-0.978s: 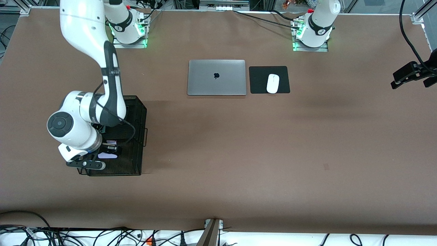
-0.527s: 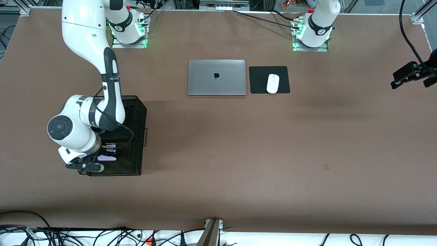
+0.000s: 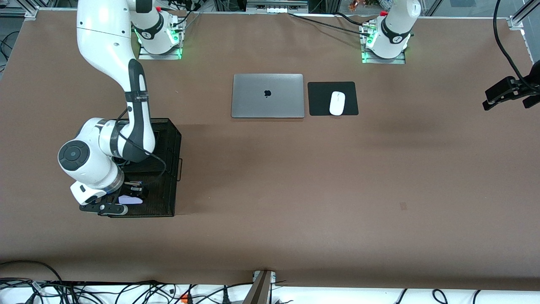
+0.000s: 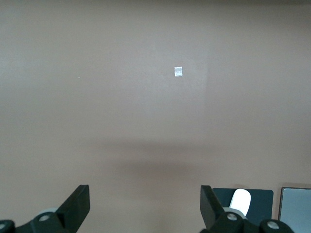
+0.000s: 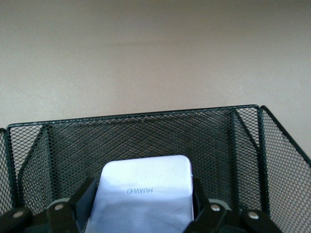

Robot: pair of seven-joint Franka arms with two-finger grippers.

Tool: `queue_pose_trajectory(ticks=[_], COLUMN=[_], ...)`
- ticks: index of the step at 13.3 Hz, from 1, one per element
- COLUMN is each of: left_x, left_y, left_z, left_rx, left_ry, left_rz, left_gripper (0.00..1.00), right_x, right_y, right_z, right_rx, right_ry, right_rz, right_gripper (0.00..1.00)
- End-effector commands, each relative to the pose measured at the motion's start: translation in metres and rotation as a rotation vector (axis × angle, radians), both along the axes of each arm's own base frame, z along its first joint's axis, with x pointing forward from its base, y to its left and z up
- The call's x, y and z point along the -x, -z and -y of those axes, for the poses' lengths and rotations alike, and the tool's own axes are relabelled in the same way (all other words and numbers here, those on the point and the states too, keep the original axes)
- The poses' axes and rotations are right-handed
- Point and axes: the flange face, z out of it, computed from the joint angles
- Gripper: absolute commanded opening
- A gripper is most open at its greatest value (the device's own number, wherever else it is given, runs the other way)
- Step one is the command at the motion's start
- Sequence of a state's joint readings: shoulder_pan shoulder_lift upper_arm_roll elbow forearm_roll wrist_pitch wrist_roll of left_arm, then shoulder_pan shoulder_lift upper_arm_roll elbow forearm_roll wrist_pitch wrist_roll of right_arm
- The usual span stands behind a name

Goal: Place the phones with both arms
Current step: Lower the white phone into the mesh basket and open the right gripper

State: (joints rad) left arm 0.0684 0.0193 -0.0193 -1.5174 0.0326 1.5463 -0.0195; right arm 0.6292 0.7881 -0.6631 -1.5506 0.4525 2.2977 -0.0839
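Observation:
A pale lilac-white phone (image 5: 146, 179) with lettering on its face sits between the fingers of my right gripper (image 5: 143, 199), which is shut on its two sides. The right gripper (image 3: 126, 198) holds this phone (image 3: 130, 200) inside a black wire-mesh basket (image 3: 171, 169), at the basket's end nearer the front camera. The mesh wall (image 5: 146, 131) rises just past the phone. My left gripper (image 3: 508, 93) waits in the air at the left arm's end of the table. In its own view the left gripper (image 4: 144, 191) is open over bare brown table, with nothing between its fingers.
A closed silver laptop (image 3: 267, 95) lies near the robots' bases, with a white mouse (image 3: 337, 103) on a black pad (image 3: 320, 99) beside it. A small pale mark (image 3: 403, 205) is on the brown tabletop toward the left arm's end. Cables run along the table edge nearest the camera.
My right gripper has carried the lilac-white phone a little toward the basket's end nearer the front camera and lower. The left arm has not moved.

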Motion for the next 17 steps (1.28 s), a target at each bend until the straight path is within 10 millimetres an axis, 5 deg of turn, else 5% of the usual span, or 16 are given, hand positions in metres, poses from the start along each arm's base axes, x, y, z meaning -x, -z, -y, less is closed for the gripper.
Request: queue_pose_trajectory(ticks=[1, 2, 3, 5, 9, 12, 17], left_x=[-0.001, -0.001, -0.002, -0.006, -0.007, -0.006, -0.006], left_y=[-0.005, -0.006, -0.004, 0.001, 0.002, 0.003, 0.003], left_z=[0.004, 0.008, 0.01, 0.012, 0.032, 0.035, 0.036], left_rx=[-0.006, -0.006, -0.006, -0.002, 0.044, 0.044, 0.044], left_ry=[0.019, 0.023, 0.024, 0.027, 0.042, 0.047, 0.051], left_rz=[0.004, 0.005, 0.004, -0.005, -0.004, -0.007, -0.013], left_gripper=[1.0, 1.0, 1.0, 1.0, 1.0, 1.0, 1.0], right_x=[-0.003, -0.003, -0.004, -0.004, -0.005, -0.009, -0.003], right_y=[0.012, 0.014, 0.014, 0.014, 0.011, -0.014, -0.124], right_z=[-0.001, 0.0, 0.002, 0.002, 0.0, -0.009, 0.0], right_rx=[-0.049, -0.052, -0.054, -0.062, -0.066, -0.093, -0.161], right_ry=[0.001, 0.005, 0.008, 0.014, 0.012, -0.004, -0.001], right_rz=[0.001, 0.0, 0.003, 0.004, 0.007, -0.019, -0.153], right_gripper=[0.27, 0.39, 0.72, 1.0, 1.0, 1.0, 1.0])
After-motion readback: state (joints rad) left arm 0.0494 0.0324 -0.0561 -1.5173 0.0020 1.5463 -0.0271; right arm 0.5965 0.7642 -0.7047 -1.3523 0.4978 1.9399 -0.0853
